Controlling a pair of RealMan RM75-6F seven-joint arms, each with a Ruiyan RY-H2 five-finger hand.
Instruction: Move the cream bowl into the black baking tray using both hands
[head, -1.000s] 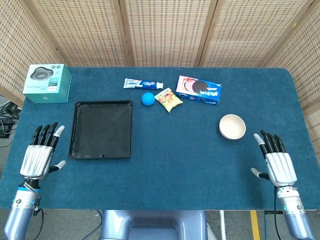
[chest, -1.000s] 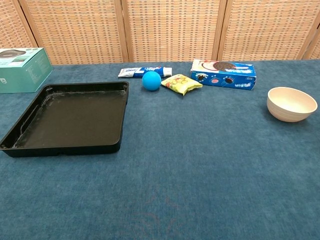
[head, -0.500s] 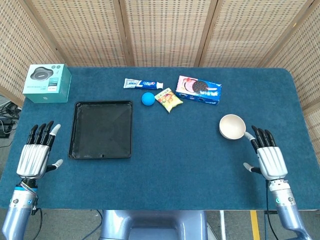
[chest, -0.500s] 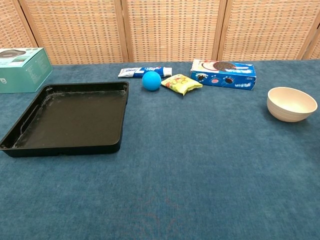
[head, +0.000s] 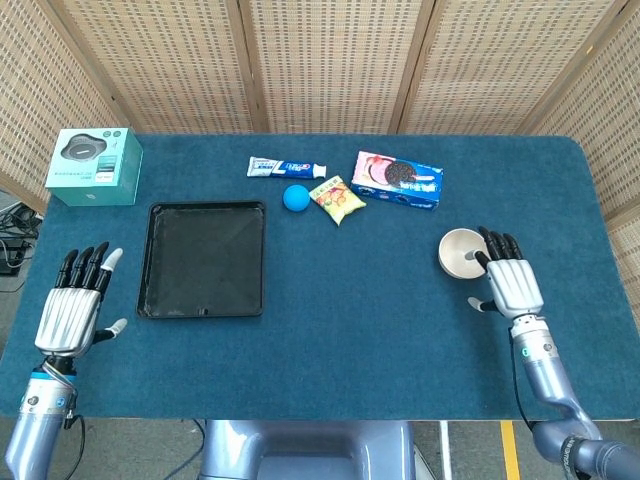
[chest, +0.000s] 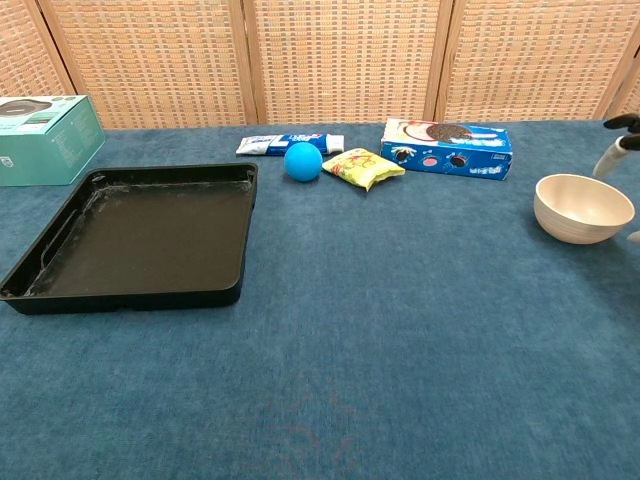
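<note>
Right robot hand (head: 507, 277) open, fingers spread over cream bowl (head: 461, 252) rim; left robot hand (head: 73, 306) open beside black baking tray (head: 204, 259).

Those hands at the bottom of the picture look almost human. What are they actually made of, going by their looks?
Each robot hand, left and right, has a ribbed silvery-white back like moulded plastic or metal. The fingers are black, with a pale tip on the index finger, and the thumb is black with a light grey tip. A small green mark sits on each wrist, above smooth blue-grey arms. Some cables show.
</note>
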